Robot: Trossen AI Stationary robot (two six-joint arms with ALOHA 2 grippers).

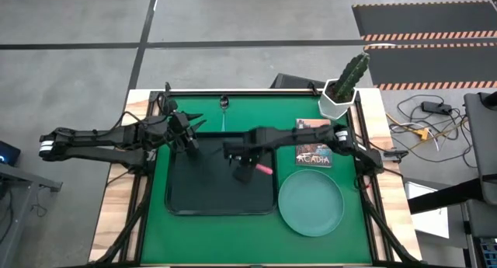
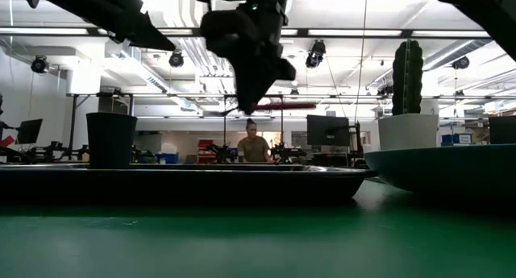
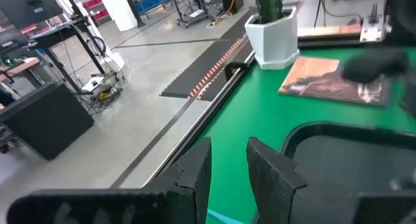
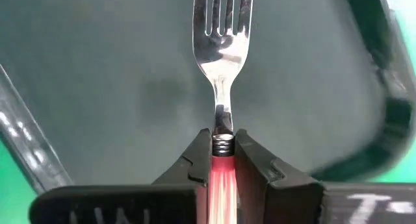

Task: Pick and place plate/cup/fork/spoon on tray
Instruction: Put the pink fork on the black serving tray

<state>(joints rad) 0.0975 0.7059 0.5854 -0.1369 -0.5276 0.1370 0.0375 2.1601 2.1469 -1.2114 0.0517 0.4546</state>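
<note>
The fork point(image 4: 221, 62) hangs over the tray point(image 1: 186, 198), clamped by its pink-red handle between the fingers of the right gripper point(image 1: 242, 168), tines pointing away from the wrist above the tray's dark floor. In the high view the handle's end pokes out toward the right of that gripper, above the tray's far-right part; in the low view the gripper sits clearly above the tray, so the fork is not yet down.

Judging from how things lie, the task is partly done. The cup point(image 2: 110, 139) appears to stand on the tray's left side, seen in the low view. The plate point(image 1: 311, 203) lies on the green mat point(image 1: 233, 229) just right of the tray, so it remains to be moved. The spoon point(image 1: 224, 113) lies on the mat beyond the tray's far edge, also untouched. The fork is the piece in hand.

The left gripper point(image 3: 227, 175) hovers near the tray's far-left corner with its jaws apart by a narrow gap, holding nothing. The right gripper's jaws are closed tight on the fork's handle, just behind the metal collar.
</note>
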